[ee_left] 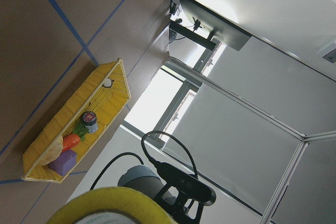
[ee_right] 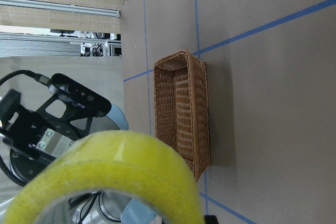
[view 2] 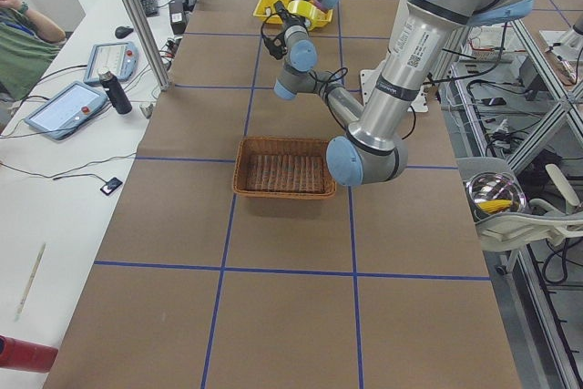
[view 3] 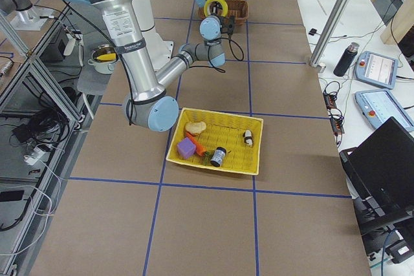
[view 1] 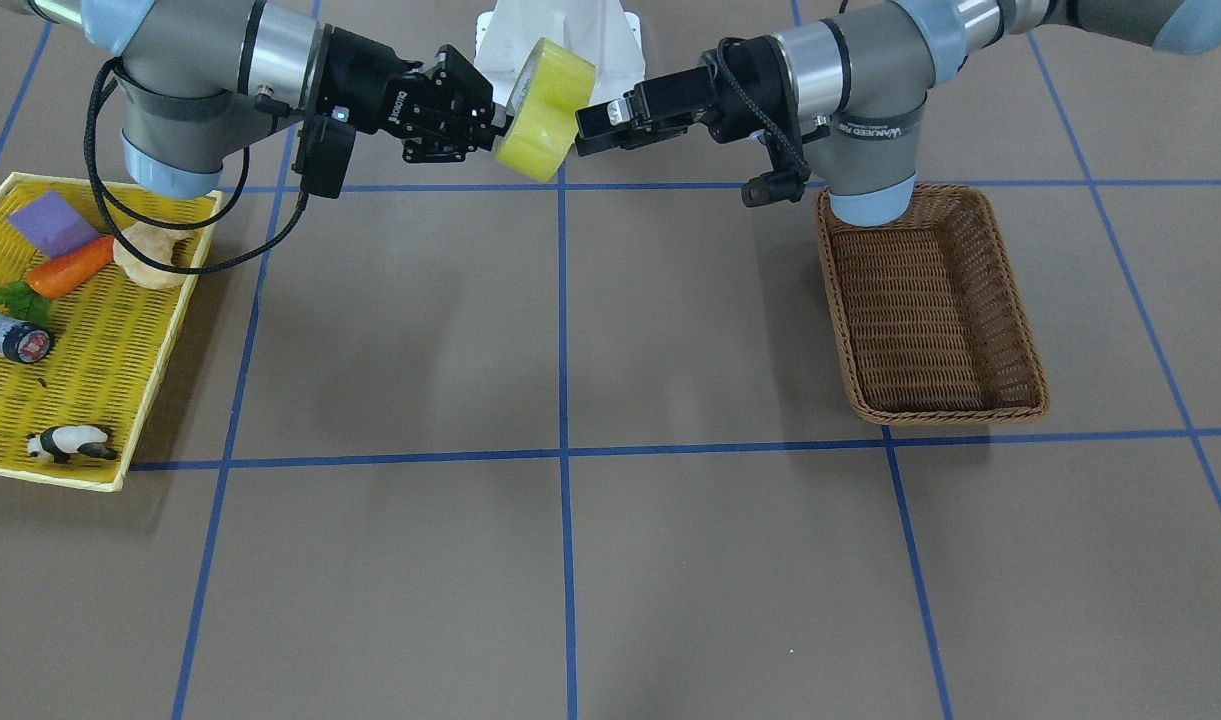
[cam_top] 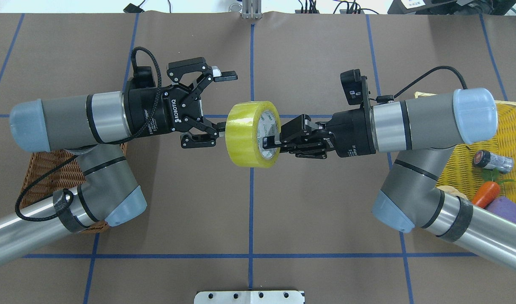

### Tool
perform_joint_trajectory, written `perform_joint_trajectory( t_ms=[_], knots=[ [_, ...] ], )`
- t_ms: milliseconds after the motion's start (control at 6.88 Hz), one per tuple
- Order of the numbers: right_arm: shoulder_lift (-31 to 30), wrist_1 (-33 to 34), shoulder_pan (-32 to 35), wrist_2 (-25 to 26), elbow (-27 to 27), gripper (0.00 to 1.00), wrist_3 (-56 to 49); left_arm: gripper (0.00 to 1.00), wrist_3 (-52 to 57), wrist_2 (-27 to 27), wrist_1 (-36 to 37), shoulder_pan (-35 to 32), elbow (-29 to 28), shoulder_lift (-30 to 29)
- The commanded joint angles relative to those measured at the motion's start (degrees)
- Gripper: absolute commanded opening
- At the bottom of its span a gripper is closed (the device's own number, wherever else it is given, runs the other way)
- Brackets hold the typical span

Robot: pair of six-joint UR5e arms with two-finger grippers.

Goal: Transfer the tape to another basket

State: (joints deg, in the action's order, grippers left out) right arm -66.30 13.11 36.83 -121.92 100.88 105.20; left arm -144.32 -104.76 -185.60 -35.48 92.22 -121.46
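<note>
Brown tabletop (view 1: 390,330) gridded with blue lines; both arms reach in level over its middle.

Right tool (cam_top: 271,143): clamped on the wall of the tape (cam_top: 245,135), with one finger inside the pale core. The tape is held on edge in the air, clear of the tabletop, between the two tools.

Left tool (cam_top: 220,104): jaws spread wide, nothing gripped. The finger nearer the robot lies just beside the tape's outer face; contact cannot be confirmed. The other finger stands apart from the roll.

Wicker basket (view 1: 950,410): on the robot's left side, well apart from the tape, woven floor open to view, the left arm's elbow over its far end.

Yellow mesh tray (view 1: 100,370): on the robot's right side. Contents:
- a purple block (view 1: 55,222)
- a carrot (view 1: 70,268) just beside the block
- a pale bread-like lump (view 1: 150,255)
- a small bottle (view 1: 10,335) lying on its side
- a panda figure (view 1: 70,443) near the front corner
</note>
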Motion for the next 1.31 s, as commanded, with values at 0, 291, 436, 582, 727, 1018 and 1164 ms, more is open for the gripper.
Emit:
perform_joint_trajectory(
  t_ms=[0, 291, 436, 582, 727, 1018, 1164],
  knots=[
    [-0.1, 0.0, -0.3, -0.2, -0.1, 0.0, 0.0, 0.92, 0.2, -0.2, -0.3, 0.8, 1.4, 0.0],
    [0.0, -0.2, -0.3, -0.5, 0.5, 0.0, 0.1, 0.93, 0.6, -0.6, -2.8, 0.8, 0.6, 0.3],
    [0.3, -1.8, -0.4, -0.5, 0.6, 0.0, 0.1, 0.94, 0.6, -0.6, -2.8, 0.8, 0.7, 0.2],
    [0.7, -2.3, -0.7, -0.5, 0.8, 0.0, 0.1, 0.94, 0.6, -0.6, -2.8, 1.1, 0.9, 0.1],
    [0.8, -2.3, -1.1, -0.5, 0.7, 0.0, 0.1, 0.94, 0.6, -0.6, -2.8, 1.1, 1.1, 0.1],
    [0.6, -2.2, -1.2, -0.5, -0.1, 0.0, 0.1, 0.92, 0.4, -0.6, -4.1, 1.2, 1.2, 0.4],
    [0.6, -2.2, -1.2, -0.5, -0.1, 0.0, 0.1, 0.87, 0.4, -0.6, -4.1, 1.2, 1.1, 0.5]
  ],
)
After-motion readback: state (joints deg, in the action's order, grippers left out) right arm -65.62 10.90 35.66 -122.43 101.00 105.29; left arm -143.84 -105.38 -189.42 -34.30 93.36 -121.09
